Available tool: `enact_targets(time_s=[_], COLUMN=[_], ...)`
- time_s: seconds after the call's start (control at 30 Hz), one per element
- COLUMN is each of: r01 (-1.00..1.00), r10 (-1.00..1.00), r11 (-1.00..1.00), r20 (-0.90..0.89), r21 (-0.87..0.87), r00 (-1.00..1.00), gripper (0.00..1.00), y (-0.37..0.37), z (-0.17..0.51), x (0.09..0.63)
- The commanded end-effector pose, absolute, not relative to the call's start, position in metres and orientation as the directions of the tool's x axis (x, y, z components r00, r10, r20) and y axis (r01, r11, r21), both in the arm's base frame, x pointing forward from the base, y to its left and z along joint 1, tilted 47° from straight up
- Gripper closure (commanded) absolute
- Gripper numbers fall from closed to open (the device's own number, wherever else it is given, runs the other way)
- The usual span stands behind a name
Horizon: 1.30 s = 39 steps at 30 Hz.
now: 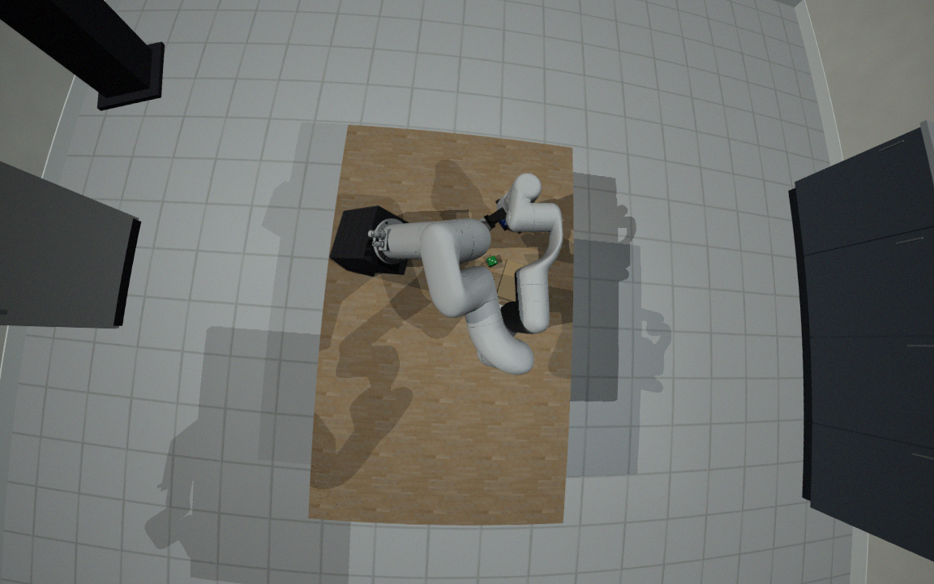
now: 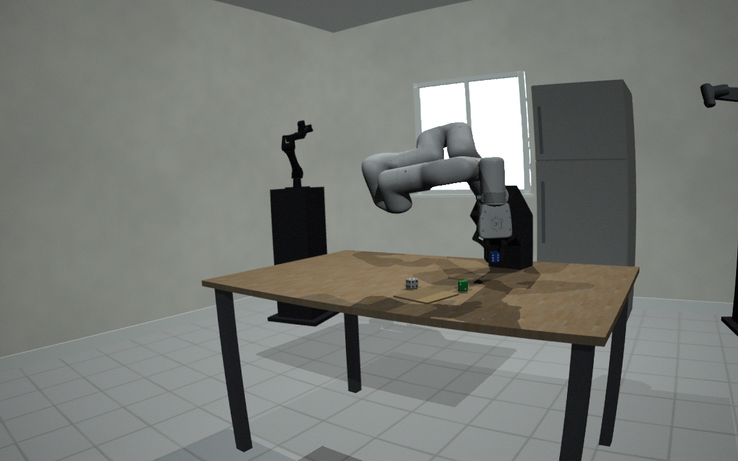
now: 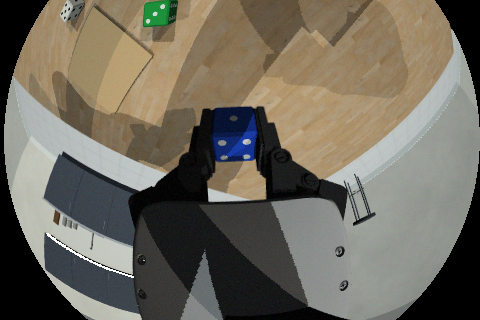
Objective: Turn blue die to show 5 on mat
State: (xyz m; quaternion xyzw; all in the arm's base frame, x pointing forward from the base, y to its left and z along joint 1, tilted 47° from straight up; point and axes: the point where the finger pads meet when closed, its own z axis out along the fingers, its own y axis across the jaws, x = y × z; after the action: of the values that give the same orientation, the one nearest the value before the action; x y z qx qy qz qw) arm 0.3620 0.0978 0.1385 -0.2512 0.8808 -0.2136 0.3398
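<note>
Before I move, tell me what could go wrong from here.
The blue die hangs above the table, pinched in the hand; a slip could tumble it. The green die stands close beside the mat, so a low approach might knock it over. Released off-centre, the blue die could overhang the mat's edge.

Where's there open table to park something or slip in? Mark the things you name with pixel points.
Beyond the white die (image 2: 412, 283) (image 3: 72, 9), toward the table's (image 2: 280, 286) far left corner, the surface looks open, though shadowed. Crowded: around the mat (image 1: 507, 280) (image 2: 426, 295) (image 3: 111, 60), green die (image 1: 491, 260) (image 2: 462, 285) (image 3: 156, 13) and white die.
</note>
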Motion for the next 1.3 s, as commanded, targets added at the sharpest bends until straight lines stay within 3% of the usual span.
enact_targets(time_s=[0.0,0.53,0.83,1.27], r01=[-0.302,-0.498,-0.662,-0.745], r10=[-0.593,-0.798,-0.941,-0.977], r11=[0.779,0.567,0.272,-0.084], r20=[-0.489,-0.288,-0.049,0.202], r21=[-0.55,-0.656,-0.699,-0.661], r00=[-0.64,-0.53,-0.335,-0.069], gripper=[0.73,0.73,0.73,0.73], y=[0.098,0.077,0.054,0.027], z=[0.139,0.145,0.153,0.165], x=[0.362,0.369,0.377,0.383])
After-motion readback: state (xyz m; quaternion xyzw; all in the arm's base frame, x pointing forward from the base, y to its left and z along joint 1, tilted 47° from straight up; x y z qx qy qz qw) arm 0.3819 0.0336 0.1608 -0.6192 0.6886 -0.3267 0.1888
